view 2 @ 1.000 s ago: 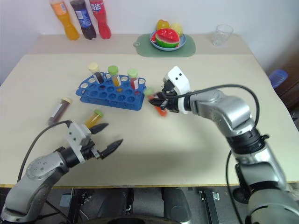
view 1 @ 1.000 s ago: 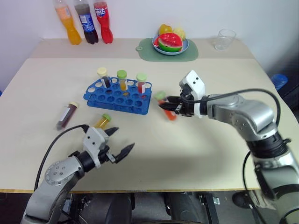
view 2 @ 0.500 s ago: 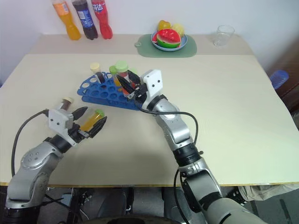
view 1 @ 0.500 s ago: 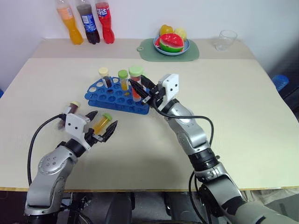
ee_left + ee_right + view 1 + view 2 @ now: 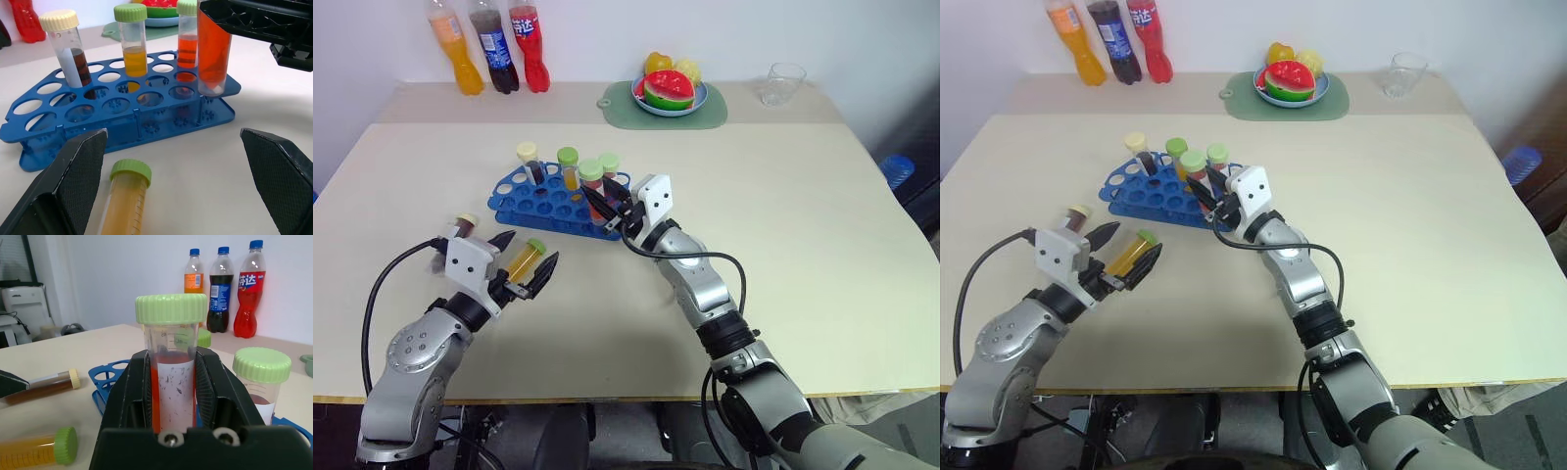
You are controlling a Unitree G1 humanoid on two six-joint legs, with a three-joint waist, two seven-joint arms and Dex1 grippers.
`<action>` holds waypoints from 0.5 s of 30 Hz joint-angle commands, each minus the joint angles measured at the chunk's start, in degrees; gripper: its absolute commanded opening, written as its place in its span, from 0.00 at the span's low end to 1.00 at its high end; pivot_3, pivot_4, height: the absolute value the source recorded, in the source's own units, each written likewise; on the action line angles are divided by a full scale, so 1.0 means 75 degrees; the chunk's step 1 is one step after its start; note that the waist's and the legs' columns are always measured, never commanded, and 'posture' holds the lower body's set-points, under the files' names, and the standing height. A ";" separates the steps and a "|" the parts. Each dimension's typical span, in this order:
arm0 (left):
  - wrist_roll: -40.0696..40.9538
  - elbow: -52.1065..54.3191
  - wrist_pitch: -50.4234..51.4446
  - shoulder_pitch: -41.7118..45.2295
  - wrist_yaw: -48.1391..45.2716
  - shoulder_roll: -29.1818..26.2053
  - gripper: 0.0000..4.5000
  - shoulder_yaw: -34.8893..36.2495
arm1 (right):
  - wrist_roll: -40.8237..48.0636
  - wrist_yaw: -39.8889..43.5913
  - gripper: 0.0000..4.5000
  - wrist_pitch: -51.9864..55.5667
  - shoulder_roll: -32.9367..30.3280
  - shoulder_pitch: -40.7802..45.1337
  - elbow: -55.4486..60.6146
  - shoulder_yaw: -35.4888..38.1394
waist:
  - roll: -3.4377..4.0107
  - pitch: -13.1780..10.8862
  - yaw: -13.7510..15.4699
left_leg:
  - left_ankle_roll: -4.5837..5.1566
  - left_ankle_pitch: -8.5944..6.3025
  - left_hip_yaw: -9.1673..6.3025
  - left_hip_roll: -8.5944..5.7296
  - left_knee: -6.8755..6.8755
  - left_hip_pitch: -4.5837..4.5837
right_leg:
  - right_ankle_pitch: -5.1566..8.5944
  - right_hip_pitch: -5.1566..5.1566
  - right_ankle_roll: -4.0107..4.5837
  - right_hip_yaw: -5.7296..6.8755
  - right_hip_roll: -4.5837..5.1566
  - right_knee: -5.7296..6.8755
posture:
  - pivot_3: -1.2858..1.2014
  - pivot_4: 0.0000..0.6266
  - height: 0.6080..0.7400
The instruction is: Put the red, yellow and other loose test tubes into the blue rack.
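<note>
Blue rack (image 5: 548,206) holds three capped tubes. Right gripper (image 5: 604,203) clamps green-capped red tube (image 5: 213,54) upright over rack; left gripper (image 5: 524,266) spread wide.

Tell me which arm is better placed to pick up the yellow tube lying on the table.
Left. The open left claw sits right at the yellow tube, one finger on each side. The right claw is shut on the red tube at the blue rack.

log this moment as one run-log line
right fingers: shut on green-capped red-liquid test tube, upright at blue plastic rack | left fingers: open around lying green-capped yellow tube
</note>
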State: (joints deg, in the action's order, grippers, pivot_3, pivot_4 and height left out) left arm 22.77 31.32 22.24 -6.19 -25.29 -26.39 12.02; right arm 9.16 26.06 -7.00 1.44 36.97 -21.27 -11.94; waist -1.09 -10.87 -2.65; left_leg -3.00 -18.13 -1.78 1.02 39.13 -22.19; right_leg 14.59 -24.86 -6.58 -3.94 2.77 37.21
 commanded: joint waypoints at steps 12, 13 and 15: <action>0.0033 0.0192 0.0007 0.0158 -0.0080 -0.0071 1.00 0.0032 | -0.0434 -0.0429 0.16 -0.0536 0.0180 0.0328 -0.0771 0.0328 | 0.0001 0.0001 -0.0001 | -0.0002 0.0001 0.0001 0.0000 0.0000 0.0003 | 0.0000 0.0003 0.0000 0.0000 0.0000 0.0001 | 0.52 0.24 0.95; 0.0028 0.0182 -0.0010 0.0148 -0.0092 -0.0063 1.00 0.0032 | -0.0435 -0.0375 0.16 -0.0581 0.0171 0.0297 -0.0749 0.0305 | 0.0001 0.0001 -0.0001 | -0.0002 0.0001 0.0001 0.0000 0.0000 0.0003 | 0.0000 0.0002 0.0000 0.0000 0.0000 0.0001 | 0.52 0.24 0.95; 0.0024 0.0165 -0.0034 0.0130 -0.0106 -0.0055 1.00 0.0041 | -0.0362 -0.0172 0.16 -0.0584 0.0157 0.0213 -0.0628 0.0254 | 0.0001 0.0001 -0.0001 | -0.0002 0.0001 0.0001 0.0000 0.0000 0.0004 | 0.0000 0.0003 0.0000 0.0000 0.0000 0.0001 | 0.52 0.24 0.95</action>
State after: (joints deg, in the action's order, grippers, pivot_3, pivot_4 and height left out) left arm 22.99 31.37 23.20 -4.96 -25.92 -26.76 12.00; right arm 6.80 23.79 -11.12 2.31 39.02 -26.54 -9.73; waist -1.08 -10.86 -2.66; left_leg -3.01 -18.13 -1.77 1.02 39.13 -22.17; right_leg 14.59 -24.84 -6.58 -3.94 2.77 37.22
